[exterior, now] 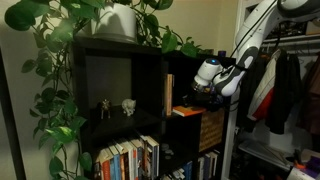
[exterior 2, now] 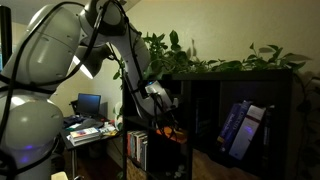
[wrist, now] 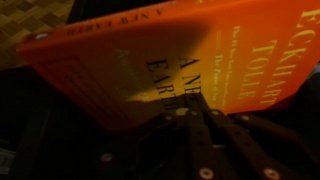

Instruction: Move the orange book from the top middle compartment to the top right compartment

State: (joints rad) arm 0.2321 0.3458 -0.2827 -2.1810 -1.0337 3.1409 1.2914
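Note:
The orange book (wrist: 150, 60) fills the wrist view, cover up, dark print reading across it. My gripper (wrist: 195, 115) is shut over its cover. In both exterior views the gripper (exterior: 198, 98) (exterior 2: 165, 124) is just over the orange book (exterior: 185, 111) (exterior 2: 174, 133), which lies flat at the front of the top middle compartment (exterior: 185, 68), on its floor. The top right compartment (exterior 2: 212, 105) shows in an exterior view with blue items (exterior 2: 241, 128) leaning inside, apart from the book.
A thin tan book (exterior: 168, 95) stands upright at the middle cubby's side. A woven brown basket (exterior: 211, 128) sits just below the gripper. Small figurines (exterior: 116, 106) stand in the wide cubby. Leafy plants (exterior: 60, 60) trail over the shelf top. Pale-spined books (exterior: 125, 160) fill a lower cubby.

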